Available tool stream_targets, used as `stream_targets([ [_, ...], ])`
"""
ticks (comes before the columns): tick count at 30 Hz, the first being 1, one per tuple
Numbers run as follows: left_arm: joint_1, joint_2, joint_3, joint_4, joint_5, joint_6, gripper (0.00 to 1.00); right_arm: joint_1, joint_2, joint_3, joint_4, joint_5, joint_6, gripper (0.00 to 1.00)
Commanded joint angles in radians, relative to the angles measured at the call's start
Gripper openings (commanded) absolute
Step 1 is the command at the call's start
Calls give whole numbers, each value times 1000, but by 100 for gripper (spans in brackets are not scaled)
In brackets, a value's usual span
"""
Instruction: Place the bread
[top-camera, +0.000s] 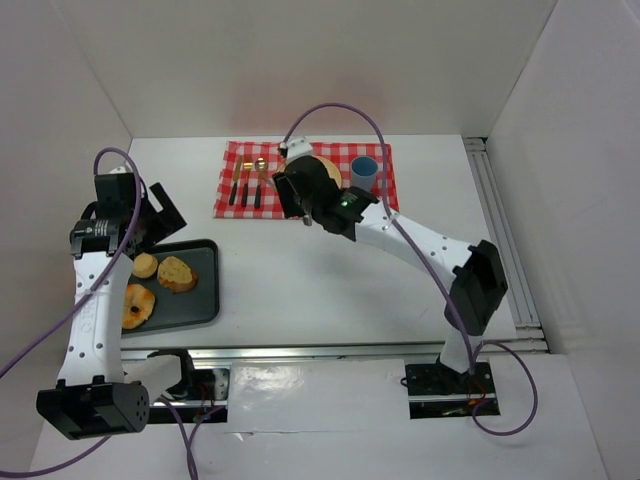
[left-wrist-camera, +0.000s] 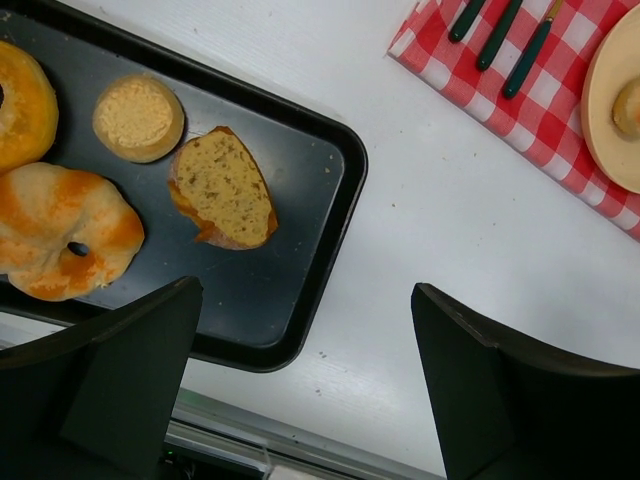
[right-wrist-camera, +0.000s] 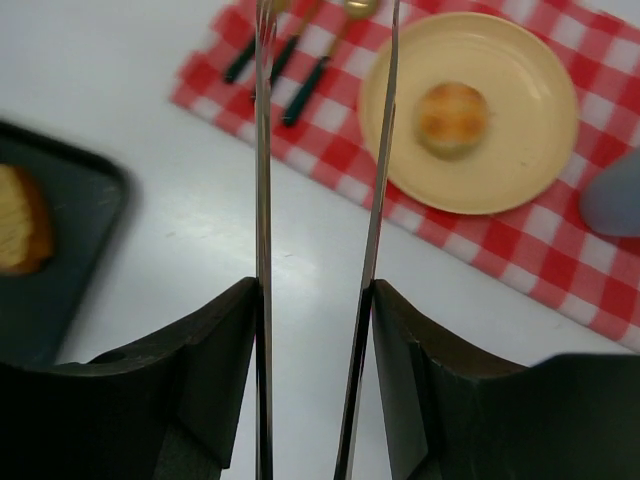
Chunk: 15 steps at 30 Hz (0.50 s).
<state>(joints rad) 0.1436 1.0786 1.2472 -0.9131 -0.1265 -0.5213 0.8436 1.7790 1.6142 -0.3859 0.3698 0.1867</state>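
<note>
A dark tray (top-camera: 195, 312) holds the bread: a small round bun (top-camera: 145, 265), a craggy scone-like piece (top-camera: 177, 273) and a ring-shaped one (top-camera: 137, 305). The left wrist view shows the bun (left-wrist-camera: 138, 117), the scone (left-wrist-camera: 225, 190), the ring (left-wrist-camera: 65, 245) and one more golden piece (left-wrist-camera: 20, 100). My left gripper (left-wrist-camera: 310, 380) is open and empty above the tray's corner. My right gripper (right-wrist-camera: 312, 290) holds metal tongs (right-wrist-camera: 263, 150), whose blades stand apart with nothing between them. One round bun (right-wrist-camera: 452, 118) lies on the pale yellow plate (right-wrist-camera: 530, 90).
A red checked cloth (top-camera: 240, 160) at the back carries the plate, cutlery with dark handles (top-camera: 245, 188) and a blue cup (top-camera: 363, 172). White walls close in the table on the left, back and right. A rail (top-camera: 500, 230) runs along the right side.
</note>
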Motion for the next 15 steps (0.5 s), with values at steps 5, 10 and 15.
stream_targets([
  [5,22,-28,55,-19,10,-17,99,208,-35,15,-8,-305,31,56],
  [10,42,-40,126,-59,-64,-42,99,322,23,-14,38,-353,40,56],
  [15,42,-51,161,-58,-55,-51,99,377,131,30,36,-329,28,60],
])
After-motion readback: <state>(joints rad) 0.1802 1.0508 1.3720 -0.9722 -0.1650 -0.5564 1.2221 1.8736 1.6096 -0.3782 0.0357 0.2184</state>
